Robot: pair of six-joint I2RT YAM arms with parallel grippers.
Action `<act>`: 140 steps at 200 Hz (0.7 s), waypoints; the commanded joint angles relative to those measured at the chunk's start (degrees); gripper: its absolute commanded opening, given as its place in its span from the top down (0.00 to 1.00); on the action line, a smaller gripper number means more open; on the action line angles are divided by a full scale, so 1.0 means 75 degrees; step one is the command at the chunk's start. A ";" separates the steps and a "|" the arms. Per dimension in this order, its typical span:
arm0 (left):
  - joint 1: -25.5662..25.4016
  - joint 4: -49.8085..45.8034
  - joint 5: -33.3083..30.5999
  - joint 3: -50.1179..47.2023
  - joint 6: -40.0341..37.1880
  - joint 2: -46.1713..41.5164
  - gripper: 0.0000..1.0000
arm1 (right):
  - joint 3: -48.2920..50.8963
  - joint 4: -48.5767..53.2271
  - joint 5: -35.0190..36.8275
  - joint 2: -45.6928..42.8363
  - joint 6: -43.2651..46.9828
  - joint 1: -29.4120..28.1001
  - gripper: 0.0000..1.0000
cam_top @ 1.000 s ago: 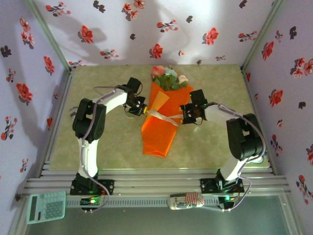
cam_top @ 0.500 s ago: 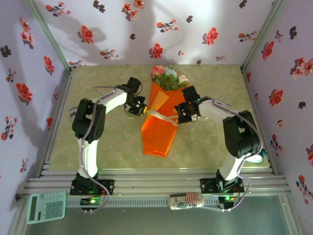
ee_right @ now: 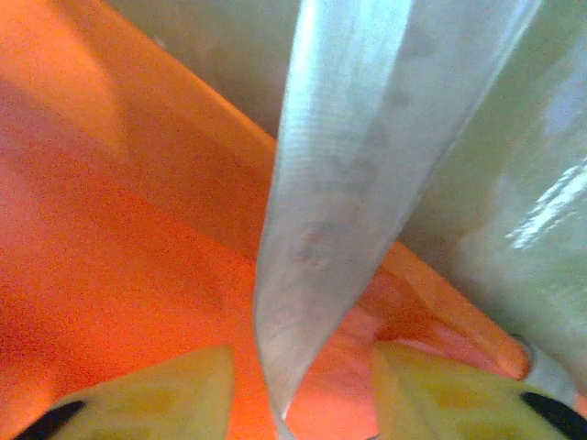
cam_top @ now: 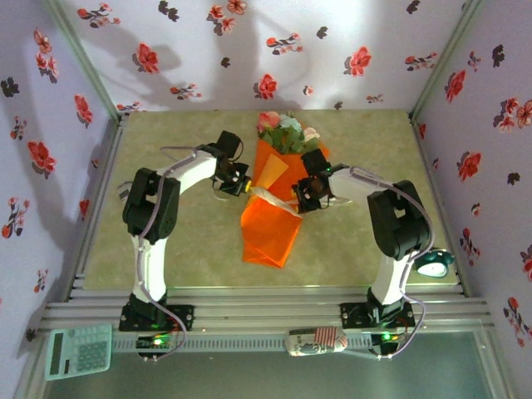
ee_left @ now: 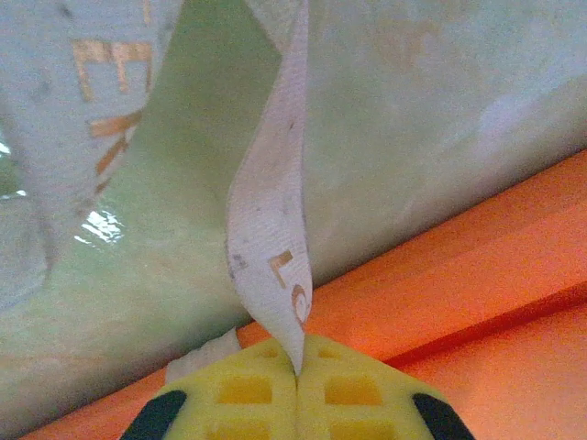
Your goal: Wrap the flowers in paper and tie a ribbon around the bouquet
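The bouquet [cam_top: 268,218] lies in the middle of the counter [cam_top: 166,241], blooms toward the far wall, with the ribbon [cam_top: 268,194] crossing its waist. The left pincer [ee_left: 296,371] is clamped on one ribbon end at the cone's left edge, while the right pincer [ee_right: 301,390] stands half-wide at the right edge, the other strand loose between its fingers [ee_right: 431,385]. If that pincer closes off-centre, the floppy strand could slip out and the loop slacken; a hard tug could crumple the thin paper [cam_top: 264,241].
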State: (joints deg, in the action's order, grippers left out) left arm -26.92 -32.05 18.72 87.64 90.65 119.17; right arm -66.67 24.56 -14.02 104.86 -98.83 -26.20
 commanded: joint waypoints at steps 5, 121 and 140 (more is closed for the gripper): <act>-0.0050 -0.0039 0.0078 -0.0162 -0.0210 -0.0370 1.00 | 0.0156 0.0791 0.0990 -0.1169 0.0552 0.0009 0.43; -0.0099 -0.0130 0.0152 -0.0081 -0.0341 -0.0392 1.00 | 0.2056 -0.2056 0.0175 -0.1633 -0.1860 -0.0615 0.21; -0.0141 -0.0163 0.0161 -0.0127 -0.0366 -0.0486 1.00 | 0.1921 -0.1809 0.0288 -0.1583 -0.1614 -0.0507 0.24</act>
State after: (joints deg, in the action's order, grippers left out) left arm -27.14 -31.92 18.94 86.94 89.38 118.48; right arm -50.04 10.46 -13.50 92.03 -110.74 -30.81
